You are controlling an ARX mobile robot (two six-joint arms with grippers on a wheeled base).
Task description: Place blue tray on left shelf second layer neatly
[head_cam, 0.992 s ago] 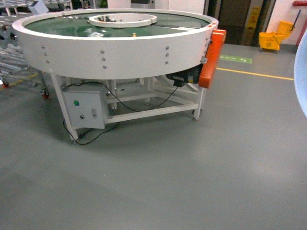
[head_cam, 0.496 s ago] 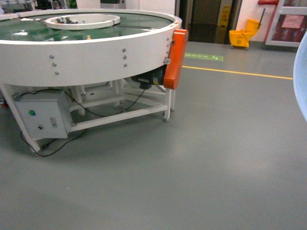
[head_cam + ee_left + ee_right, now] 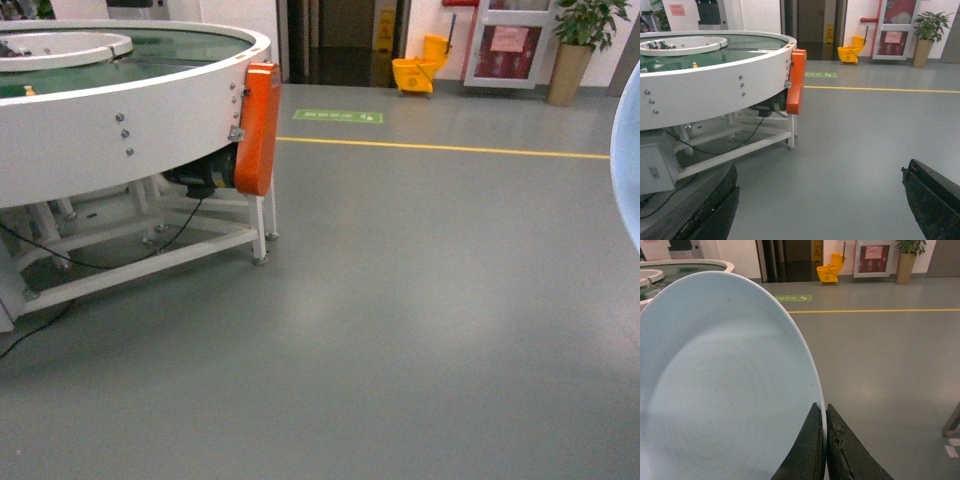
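Note:
The pale blue tray point(image 3: 725, 385) fills the left half of the right wrist view, held on edge with its hollow side facing the camera. My right gripper point(image 3: 823, 412) is shut on the tray's rim, one dark finger on each side. A sliver of the same blue tray point(image 3: 628, 170) shows at the right edge of the head view. My left gripper point(image 3: 820, 192) is open, its two black fingers wide apart over bare floor with nothing between them. The left shelf is out of view.
A large white round machine point(image 3: 110, 120) with an orange guard point(image 3: 258, 128) stands on a white frame at the left, cables hanging under it. Grey floor stretches ahead, crossed by a yellow line point(image 3: 440, 148). A yellow mop bucket point(image 3: 418, 72) and a potted plant point(image 3: 572, 45) stand by the far wall.
The head view has swung to the right: the round machine has slid left and partly out of frame, while the potted plant has come into sight. The tray's edge stays at the right.

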